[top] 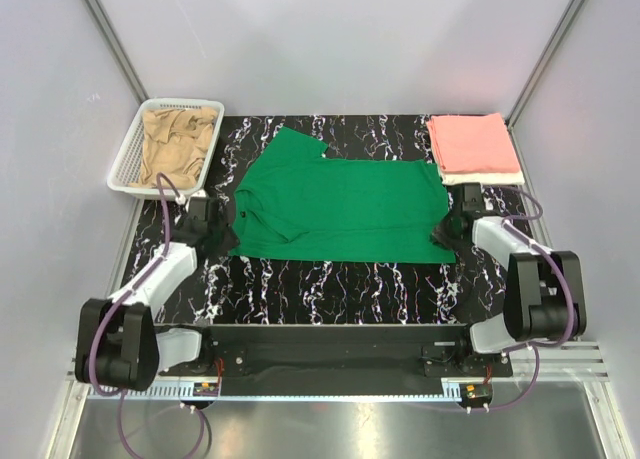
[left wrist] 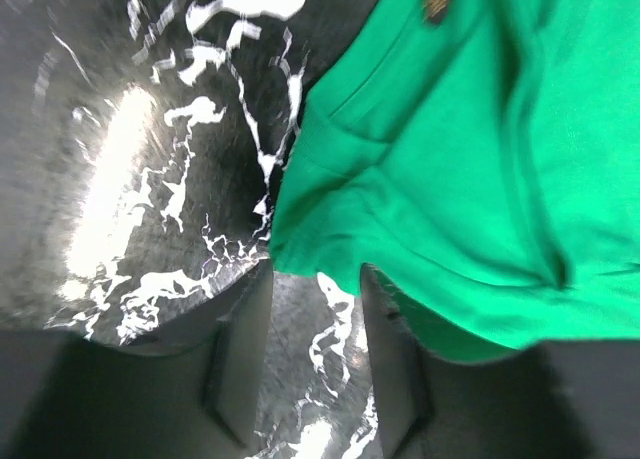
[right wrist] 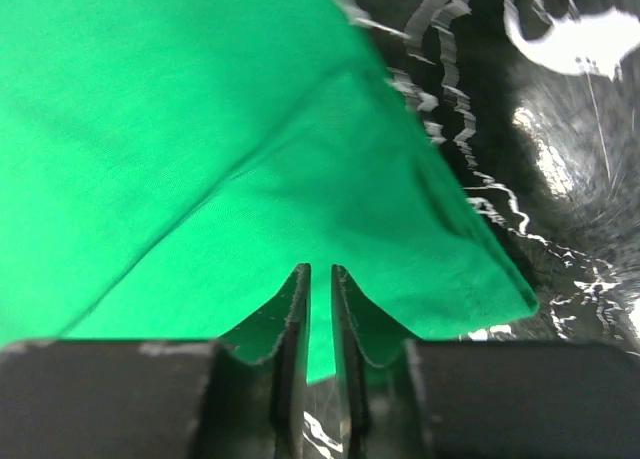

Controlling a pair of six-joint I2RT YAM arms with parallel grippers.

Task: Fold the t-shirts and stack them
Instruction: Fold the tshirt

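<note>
Spreading over the middle of the black marbled table (top: 330,279), the green t-shirt (top: 340,204) lies mostly flat. At the far left, a white mesh basket (top: 125,164) holds the crumpled tan t-shirt (top: 178,139). At the far right, the folded pink t-shirt (top: 472,144) rests on the white t-shirt (top: 485,179). The left gripper (left wrist: 315,279) stands wide at the green shirt's left edge, gripping nothing. The right gripper (right wrist: 320,274) is pinched narrow on its right edge.

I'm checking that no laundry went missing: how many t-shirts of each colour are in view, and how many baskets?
green t-shirt: 1
tan t-shirt: 1
pink t-shirt: 1
white t-shirt: 1
basket: 1
Total: 5 things, 4 of them t-shirts
</note>
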